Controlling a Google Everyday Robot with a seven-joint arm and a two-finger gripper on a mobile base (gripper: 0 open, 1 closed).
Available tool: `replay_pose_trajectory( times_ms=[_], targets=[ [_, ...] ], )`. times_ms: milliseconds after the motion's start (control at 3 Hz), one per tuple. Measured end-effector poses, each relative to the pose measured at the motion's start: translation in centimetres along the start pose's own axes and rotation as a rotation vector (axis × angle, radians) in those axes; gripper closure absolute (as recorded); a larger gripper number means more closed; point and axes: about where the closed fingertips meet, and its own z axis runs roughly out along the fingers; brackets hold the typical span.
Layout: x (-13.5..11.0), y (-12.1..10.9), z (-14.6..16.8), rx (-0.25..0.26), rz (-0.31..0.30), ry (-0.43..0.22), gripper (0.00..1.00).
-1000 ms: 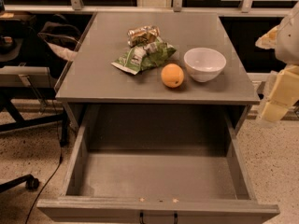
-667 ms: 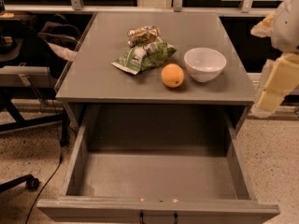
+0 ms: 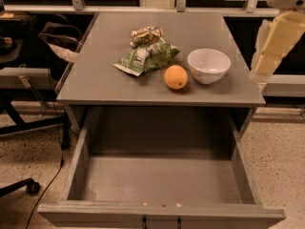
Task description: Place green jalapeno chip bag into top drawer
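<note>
The green jalapeno chip bag (image 3: pixel 147 57) lies flat on the grey table top (image 3: pixel 105 80), its white end pointing left, just left of the orange. The top drawer (image 3: pixel 162 180) is pulled wide open below the table, and nothing lies inside it. Its front panel with the small dark handle (image 3: pixel 161 221) is at the bottom edge of the view. My cream-coloured gripper (image 3: pixel 265 61) hangs in the air off the table's right edge, right of the white bowl and well away from the bag.
A crushed gold-brown foil packet (image 3: pixel 145 34) lies just behind the bag. An orange (image 3: pixel 176 77) and a white bowl (image 3: pixel 208 65) sit to the bag's right. Office chairs (image 3: pixel 28 80) stand left of the table, and a window sill runs behind it.
My arm has risen and drawn slightly left along the table's right side. The bag, foil packet, orange, bowl and drawer have not moved.
</note>
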Motion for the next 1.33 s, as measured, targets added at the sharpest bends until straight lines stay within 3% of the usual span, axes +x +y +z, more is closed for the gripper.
replay_pose_trajectory(
  times_ms=[333,667,1333],
  targets=[
    [-2.0,-2.7,-0.1,-0.011,-0.075,-0.059,0.0],
    [-2.5,-3.7,-1.1,0.032,-0.076,-0.075,0.0],
    [-2.9,-4.9,-0.8,0.048,-0.072,-0.092,0.0]
  ],
)
